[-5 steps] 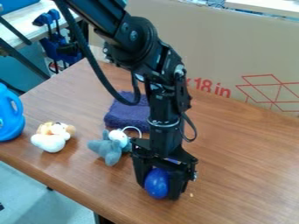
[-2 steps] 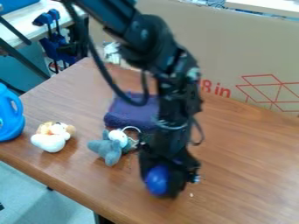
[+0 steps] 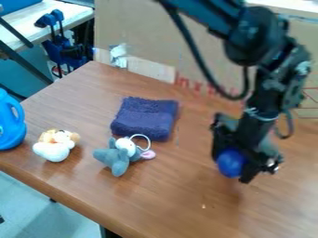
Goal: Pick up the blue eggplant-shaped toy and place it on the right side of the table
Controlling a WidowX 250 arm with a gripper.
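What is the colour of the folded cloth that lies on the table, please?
The folded cloth is dark purple-blue; the camera view shows it.

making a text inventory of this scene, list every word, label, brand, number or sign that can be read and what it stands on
Tan cardboard panel behind the table: red printed lettering, too blurred and partly covered to quote; no whole word or number is readable.
Glossy blue ball: no text visible.
Blue plastic jug, partly out of frame: nothing readable.
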